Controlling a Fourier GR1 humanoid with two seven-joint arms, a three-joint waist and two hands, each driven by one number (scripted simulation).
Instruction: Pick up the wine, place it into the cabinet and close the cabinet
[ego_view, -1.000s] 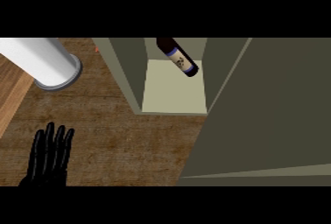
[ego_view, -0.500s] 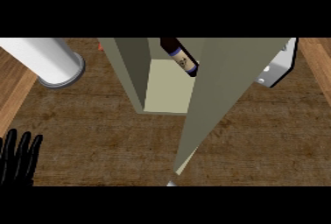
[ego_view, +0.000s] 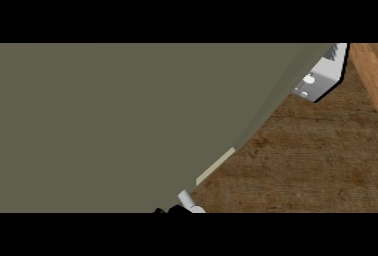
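Note:
The olive cabinet door (ego_view: 125, 125) fills the left and middle of the head view and hides the cabinet's inside and the wine bottle. A pale strip of the door's edge (ego_view: 214, 167) shows along its lower right side. The short grey handle (ego_view: 189, 200) sticks out at the door's lower corner. Just left of the handle, at the bottom edge, a small black piece of a hand (ego_view: 174, 209) shows; it looks like my right hand, too little visible to read. My left hand is out of view.
A grey-white object sits at the upper right beside the door. The brown wooden counter (ego_view: 303, 165) shows at the lower right, with a lighter wooden strip (ego_view: 367, 75) along the right edge.
The door has swung across from edge-on to covering the cabinet opening and the bottle. The white cylinder and my left hand at the lower left have dropped out of view.

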